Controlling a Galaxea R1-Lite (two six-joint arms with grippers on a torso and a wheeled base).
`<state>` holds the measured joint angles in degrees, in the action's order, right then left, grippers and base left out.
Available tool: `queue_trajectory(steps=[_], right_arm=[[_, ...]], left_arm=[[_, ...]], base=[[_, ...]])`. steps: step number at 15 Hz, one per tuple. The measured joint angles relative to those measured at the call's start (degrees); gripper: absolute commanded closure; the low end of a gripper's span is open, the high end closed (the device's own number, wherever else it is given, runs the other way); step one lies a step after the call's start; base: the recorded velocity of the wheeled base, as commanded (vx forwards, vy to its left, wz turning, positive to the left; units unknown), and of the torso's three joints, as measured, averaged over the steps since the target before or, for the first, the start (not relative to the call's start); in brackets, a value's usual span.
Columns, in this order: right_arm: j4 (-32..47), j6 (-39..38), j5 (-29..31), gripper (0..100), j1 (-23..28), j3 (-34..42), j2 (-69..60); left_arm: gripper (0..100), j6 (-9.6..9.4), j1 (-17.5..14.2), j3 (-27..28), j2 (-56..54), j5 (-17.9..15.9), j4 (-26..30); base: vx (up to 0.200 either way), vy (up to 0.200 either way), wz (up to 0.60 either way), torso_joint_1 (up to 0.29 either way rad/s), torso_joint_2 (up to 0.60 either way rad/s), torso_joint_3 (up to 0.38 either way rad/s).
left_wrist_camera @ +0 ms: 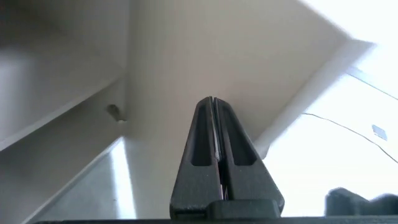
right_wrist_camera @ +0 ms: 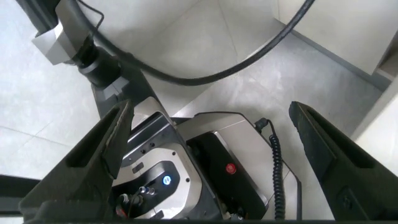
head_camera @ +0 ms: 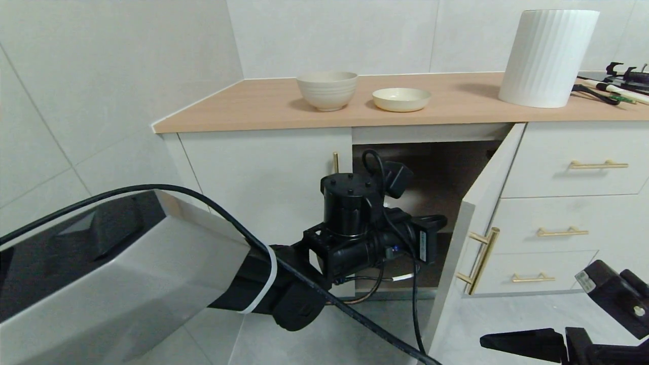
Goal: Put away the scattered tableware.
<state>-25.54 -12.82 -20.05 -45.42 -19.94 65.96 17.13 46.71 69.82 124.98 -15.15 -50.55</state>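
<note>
white tiled walls (head_camera: 116, 76) meet in a corner behind a wood-topped counter (head_camera: 253, 109), which sits on pale cabinets and drawers (head_camera: 573, 162) with brass handles. one cabinet door (head_camera: 481, 218) stands open over a grey floor (head_camera: 512, 314).

the tableware is all up on the counter: a ribbed bowl (head_camera: 327, 90) and, just beside it, a shallow dish (head_camera: 401, 99), both upright and apart from each other. further along stand a tall white ribbed canister (head_camera: 548, 58) and some dark-handled utensils (head_camera: 616, 86) at the far end.

the left tool (left_wrist_camera: 212, 102) is pressed closed with nothing in it and sits inside the open cabinet, well below the dishes. the right tool (right_wrist_camera: 211, 109) is spread wide and empty, hanging low over the floor near the open door.

likely trouble: the left arm has to back out of the cabinet, and its loose cable (head_camera: 395, 334) could catch on the door or its handle. the right arm, rising, could knock the door. a pinch on the bowl's smooth rim may slip, and the dish sits fairly near the front edge, so a nudge could send it off.
</note>
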Motion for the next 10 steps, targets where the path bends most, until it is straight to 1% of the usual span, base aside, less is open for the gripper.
queue_trajectory(steps=[2,4,5,6,7,8,9,10], right_arm=[[0.0,0.0,0.0,0,0.0,0.0,-0.1],[0.0,0.0,0.0,0,0.0,0.0,-0.3],[0.0,0.0,0.0,0,0.0,-0.1,-0.4],[0.0,0.0,0.0,0,0.0,-0.1,-0.4],[0.0,0.0,-0.1,0,0.0,-0.1,-0.5],[0.0,0.0,-0.1,0,-0.1,-0.1,-0.6],[0.0,0.0,-0.3,0,-0.1,-0.1,-0.8],[0.0,0.0,-0.4,0,-0.2,-0.1,-1.1]], left_arm=[[100,-0.02,0.3,0.8,0.7,0.4,0.7],[100,0.0,0.7,1.5,1.1,1.6,1.8],[100,-0.05,1.2,2.1,1.4,3.3,2.9],[100,-0.11,2.2,3.4,1.8,6.0,4.7],[100,-0.2,3.6,4.7,2.0,7.8,6.0],[100,-0.2,5.3,5.3,2.0,7.9,6.5],[100,0.28,6.4,5.1,1.7,6.2,6.2],[100,1.65,7.3,3.8,0.4,2.6,5.9]], base=[[0.0,0.0,0.0,0.0,0.0,0.0],[0.0,0.0,0.0,0.0,0.0,0.0],[0.0,0.0,0.0,0.0,0.0,0.0],[0.0,0.0,0.0,0.0,0.0,0.0],[0.0,0.0,0.0,0.0,0.0,0.0],[0.0,0.0,0.0,0.0,0.0,0.0],[0.0,0.0,0.0,0.0,0.0,0.0],[0.0,0.0,0.0,0.0,0.0,0.0]])
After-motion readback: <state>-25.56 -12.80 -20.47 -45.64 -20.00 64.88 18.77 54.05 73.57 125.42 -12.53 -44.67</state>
